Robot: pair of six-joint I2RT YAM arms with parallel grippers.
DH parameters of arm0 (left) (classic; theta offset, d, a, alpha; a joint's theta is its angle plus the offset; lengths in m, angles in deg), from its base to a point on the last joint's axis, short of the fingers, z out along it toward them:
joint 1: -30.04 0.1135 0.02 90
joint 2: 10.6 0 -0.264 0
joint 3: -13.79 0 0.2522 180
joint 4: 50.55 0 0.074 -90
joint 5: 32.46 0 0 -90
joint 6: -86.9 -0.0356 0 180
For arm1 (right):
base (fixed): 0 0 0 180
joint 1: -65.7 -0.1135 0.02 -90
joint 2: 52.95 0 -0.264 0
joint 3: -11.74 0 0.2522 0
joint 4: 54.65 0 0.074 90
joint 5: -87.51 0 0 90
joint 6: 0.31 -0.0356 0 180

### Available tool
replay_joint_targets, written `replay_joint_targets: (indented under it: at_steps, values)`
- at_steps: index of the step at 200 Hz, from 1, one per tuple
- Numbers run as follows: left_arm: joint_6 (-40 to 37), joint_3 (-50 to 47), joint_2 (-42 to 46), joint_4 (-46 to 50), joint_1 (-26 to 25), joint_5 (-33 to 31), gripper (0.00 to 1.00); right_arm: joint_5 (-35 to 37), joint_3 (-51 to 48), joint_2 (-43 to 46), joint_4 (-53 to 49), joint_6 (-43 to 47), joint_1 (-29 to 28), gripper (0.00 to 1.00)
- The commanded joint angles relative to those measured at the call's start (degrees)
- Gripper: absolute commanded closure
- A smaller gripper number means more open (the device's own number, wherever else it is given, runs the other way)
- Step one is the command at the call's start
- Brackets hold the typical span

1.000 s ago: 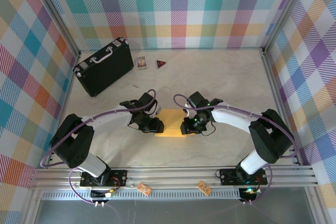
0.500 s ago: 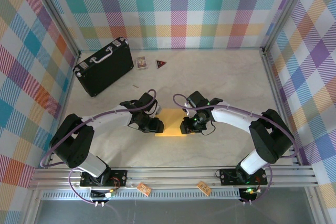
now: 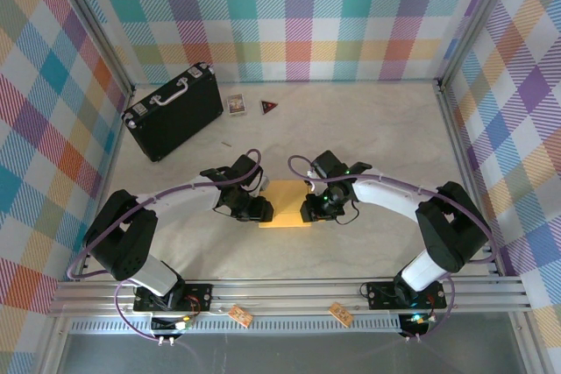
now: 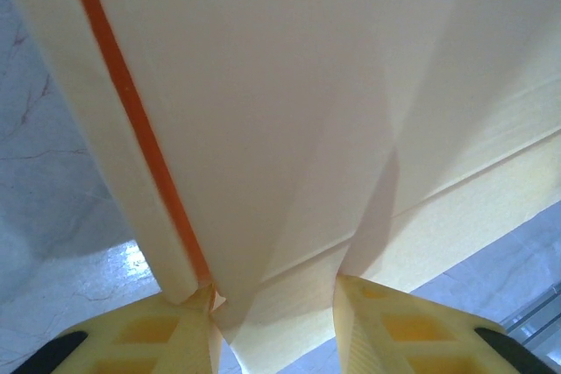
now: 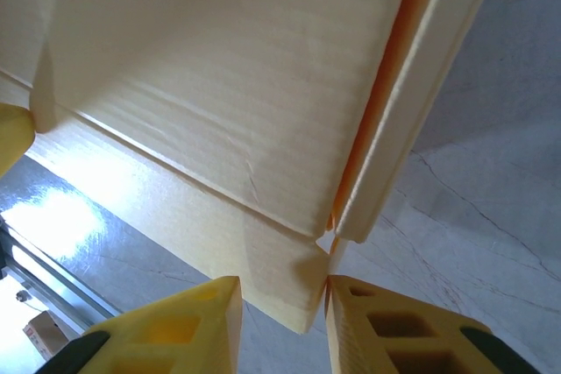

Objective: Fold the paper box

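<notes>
**Two claws grip yellow box from either end**

Seen from above, the box [image 3: 285, 202], a small mustard-yellow cardboard rectangle, sits directly between the left claw [image 3: 262, 209] and the right claw [image 3: 308, 209]. Each claw is closed on one short end. Whether the box rests on the pale marbled worktop [image 3: 377, 129] or hangs just over it cannot be told from overhead.

Up close at the left wrist, the board reads as a pale cream. A broad flat panel stretches away ahead of the claw, and a straight crease crosses it on the right. A folded wedge of the board runs down between the yellow fingers [image 4: 171, 335], with both tips against it. A thin orange line follows the narrow folded side wall that rises from one fingertip.

At the right wrist, faint ribbing runs across the panel, with a small dent near its middle. Ahead of the claw, a lower layer juts out from under the upper panel, and its corner drops between the right claw's fingertips [image 5: 390, 326], which pinch it. Orange shows in the slit between the panel and the side wall ahead of one tip.

A black case [image 3: 173, 109] lies well beyond the left claw, off to its outer side. A small card [image 3: 235, 104] lies far ahead of both claws.
</notes>
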Motion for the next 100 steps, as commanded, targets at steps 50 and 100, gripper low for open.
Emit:
replay_joint_targets:
  at_steps: [50, 100]
  values:
    - [-1.29, 0.08, -1.61, 1.04, 0.01, -1.17, 0.64, -2.28, -2.38, -0.47, 7.47, 1.68, -0.42, 0.71]
    - [-1.90, 0.33, -1.47, 1.68, -0.01, -2.05, 0.64, -1.86, -1.89, 0.15, 6.48, 3.55, -0.41, 0.70]
